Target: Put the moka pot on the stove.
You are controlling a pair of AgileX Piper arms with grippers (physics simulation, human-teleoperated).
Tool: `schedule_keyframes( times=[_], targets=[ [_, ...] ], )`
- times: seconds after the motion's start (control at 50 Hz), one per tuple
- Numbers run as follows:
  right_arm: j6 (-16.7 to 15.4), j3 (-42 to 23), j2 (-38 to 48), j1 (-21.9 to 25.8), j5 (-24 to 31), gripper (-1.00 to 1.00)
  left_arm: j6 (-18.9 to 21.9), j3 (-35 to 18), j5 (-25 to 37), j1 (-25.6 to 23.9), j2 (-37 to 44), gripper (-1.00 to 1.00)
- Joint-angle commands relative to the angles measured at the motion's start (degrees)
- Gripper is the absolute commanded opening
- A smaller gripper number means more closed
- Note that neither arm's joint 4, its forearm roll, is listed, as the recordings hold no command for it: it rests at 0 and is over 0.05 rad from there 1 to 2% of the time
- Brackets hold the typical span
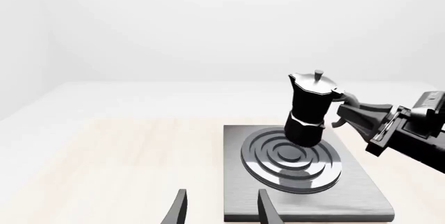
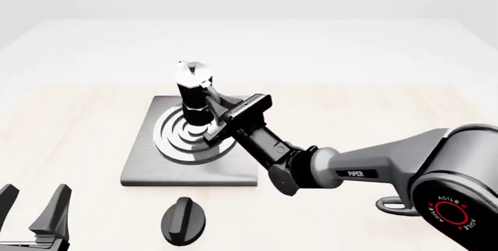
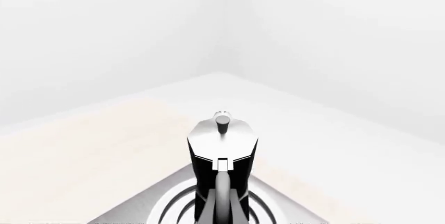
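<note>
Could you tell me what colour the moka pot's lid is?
Shiny silver, above a black body; the moka pot shows it best in the right wrist view.

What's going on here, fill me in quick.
The right gripper is closed on the handle of the moka pot, holding it over the burner rings of the stove. The pot looks tilted; whether its base touches the rings is hard to tell. The left gripper sits open near the table's front edge, holding nothing. A black knob lies in front of the stove.
</note>
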Motion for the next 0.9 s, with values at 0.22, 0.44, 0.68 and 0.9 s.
schedule_keyframes(
  times=[0.22, 0.44, 0.68, 0.9],
  targets=[
    [0.5, -2.9, 1.2, -0.3, 2.7, -1.0, 0.0, 0.0, 0.0, 0.0, 0.0, 1.0],
    [0.7, -4.4, 1.5, -0.6, 5.2, -1.0, 0.0, 0.0, 0.0, 0.0, 0.0, 1.0],
    [1.0, -5.7, 2.1, -0.8, 7.3, -1.0, 0.0, 0.0, 0.0, 0.0, 0.0, 1.0],
    [1.7, -6.5, 2.3, -0.8, 8.8, -1.0, 0.0, 0.0, 0.0, 0.0, 0.0, 1.0]
  ],
)
